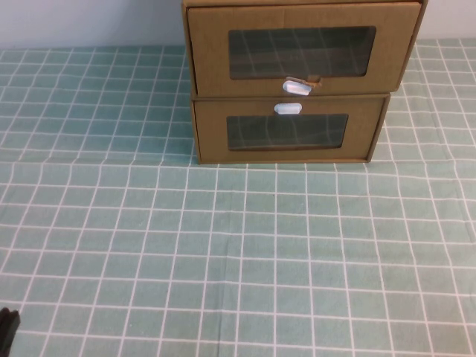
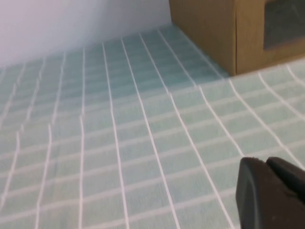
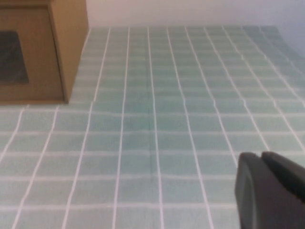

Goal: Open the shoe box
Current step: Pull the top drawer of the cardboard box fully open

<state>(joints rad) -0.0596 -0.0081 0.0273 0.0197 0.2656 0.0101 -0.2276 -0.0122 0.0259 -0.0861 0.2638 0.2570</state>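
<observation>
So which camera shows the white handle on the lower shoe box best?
The high view: the white handle on the lower box faces it squarely. Both wrist views catch only that box's corner, no handle. The left gripper and the shut right gripper sit low over the checked cloth, away from the box.

A pale green tablecloth (image 1: 238,260) printed with a white grid of rectangular cells covers the whole work surface. The cloth lies flat, with the grid lines slightly wavy in places. A plain, pale wall (image 1: 89,22) stands behind its far edge.
</observation>
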